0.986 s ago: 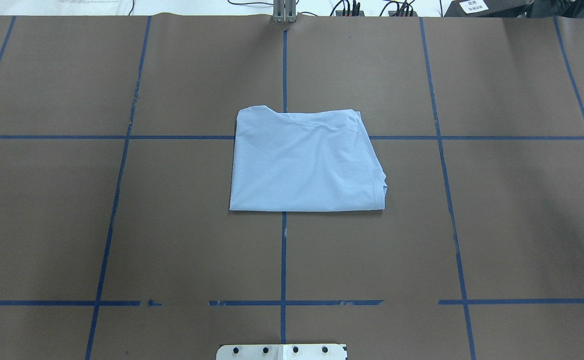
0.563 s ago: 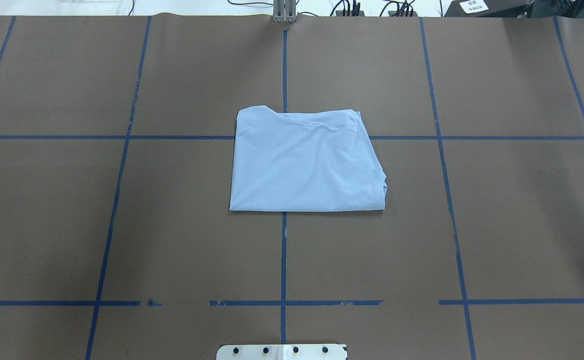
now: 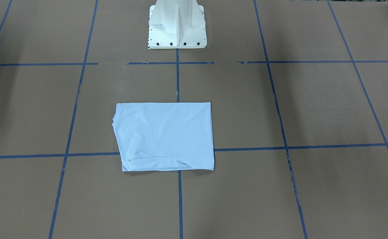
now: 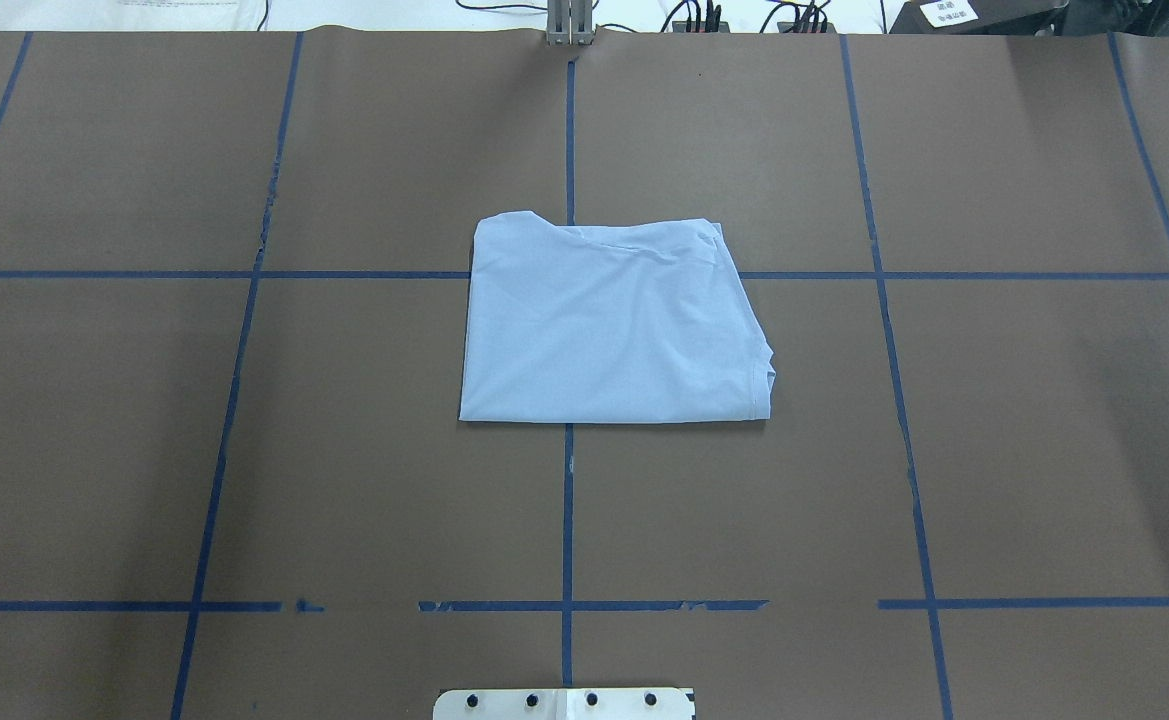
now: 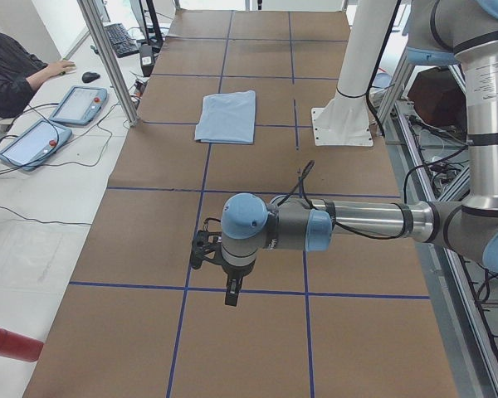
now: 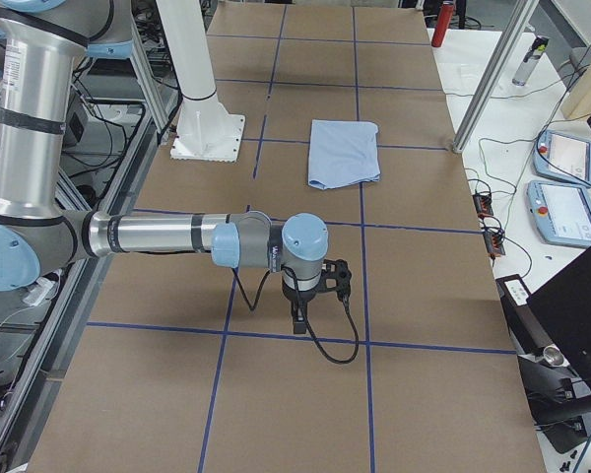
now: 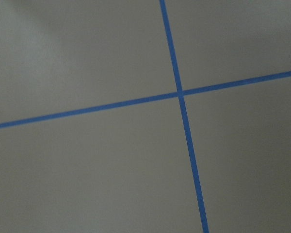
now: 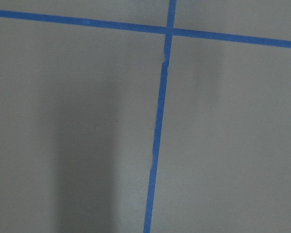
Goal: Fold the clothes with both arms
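You have one pale blue T-shirt (image 4: 614,322) of thin, smooth fabric, folded into a flat, roughly rectangular packet at the middle of the table. It lies on the matte brown paper (image 4: 244,450) that covers the table, across a crossing of the glossy blue tape lines (image 4: 568,520). Its edge on the robot's right slants and shows a stitched hem, and a few shallow creases run near its far edge. No print or label shows.

The overhead and front-facing views show the shirt and the one white metal pedestal (image 3: 177,26), but neither arm. Only the side views give you the two arms of silver tube with grey joints and light blue caps. The left arm (image 5: 357,222) reaches well above the paper with its black left gripper (image 5: 231,292) pointing down, well apart from the shirt. The right arm (image 6: 167,236) does the same at the opposite end, with its black right gripper (image 6: 297,320). You cannot tell from these views whether either pair of fingers is apart or together.

Each wrist camera shows only bare paper and one tape crossing
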### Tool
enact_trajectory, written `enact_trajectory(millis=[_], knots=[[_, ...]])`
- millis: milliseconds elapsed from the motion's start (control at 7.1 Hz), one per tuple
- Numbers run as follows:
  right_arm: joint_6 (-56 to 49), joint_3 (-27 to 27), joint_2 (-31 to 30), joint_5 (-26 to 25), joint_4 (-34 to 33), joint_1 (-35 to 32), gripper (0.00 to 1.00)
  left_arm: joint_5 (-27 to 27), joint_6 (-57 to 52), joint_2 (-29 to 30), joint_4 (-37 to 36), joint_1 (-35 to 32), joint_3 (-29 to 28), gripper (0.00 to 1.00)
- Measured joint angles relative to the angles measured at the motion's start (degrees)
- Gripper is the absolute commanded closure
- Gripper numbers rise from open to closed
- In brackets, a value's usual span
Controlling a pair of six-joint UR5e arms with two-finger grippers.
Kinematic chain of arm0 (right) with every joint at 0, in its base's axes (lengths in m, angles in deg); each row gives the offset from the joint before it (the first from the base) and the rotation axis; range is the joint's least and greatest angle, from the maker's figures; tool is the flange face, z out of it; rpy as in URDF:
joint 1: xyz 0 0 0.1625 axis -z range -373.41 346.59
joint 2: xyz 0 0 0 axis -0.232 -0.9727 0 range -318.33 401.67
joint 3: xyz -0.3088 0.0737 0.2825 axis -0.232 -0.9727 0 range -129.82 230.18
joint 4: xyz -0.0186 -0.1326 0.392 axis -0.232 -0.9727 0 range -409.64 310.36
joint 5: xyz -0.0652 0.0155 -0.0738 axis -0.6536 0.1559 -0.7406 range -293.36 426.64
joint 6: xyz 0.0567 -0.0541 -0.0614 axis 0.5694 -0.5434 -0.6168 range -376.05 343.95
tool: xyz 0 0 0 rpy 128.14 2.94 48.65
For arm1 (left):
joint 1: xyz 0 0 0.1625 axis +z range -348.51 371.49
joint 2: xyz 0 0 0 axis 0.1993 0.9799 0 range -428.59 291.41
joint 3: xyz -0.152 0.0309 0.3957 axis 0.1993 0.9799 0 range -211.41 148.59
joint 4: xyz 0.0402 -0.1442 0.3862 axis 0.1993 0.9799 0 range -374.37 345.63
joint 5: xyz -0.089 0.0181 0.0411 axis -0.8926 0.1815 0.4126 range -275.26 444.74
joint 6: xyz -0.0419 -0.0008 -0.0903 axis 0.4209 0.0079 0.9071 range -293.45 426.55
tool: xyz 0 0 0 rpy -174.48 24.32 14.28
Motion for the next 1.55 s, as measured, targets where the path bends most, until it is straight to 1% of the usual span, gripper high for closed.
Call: enact_trajectory(millis=[282,845,1268,1550], knots=[[0.1,-0.5,0.0,0.5,0.0,0.1,0.0,-0.3,0.1,-0.1,1.6,0.2,-0.4,0.0],[0.6,-0.4,0.2,0.4,-0.1,0.6,0.0,-0.1,0.0,-1.6,1.7,1.1,0.0,0.0],[0.8,-0.2,0.4,0.2,-0.1,1.7,0.0,-0.1,0.5,-1.5,1.9,5.1,0.6,0.0],[1.0,1.4,0.3,0.0,-0.5,2.5,0.0,-0.3,0.5,-1.4,1.9,5.8,0.6,0.0]])
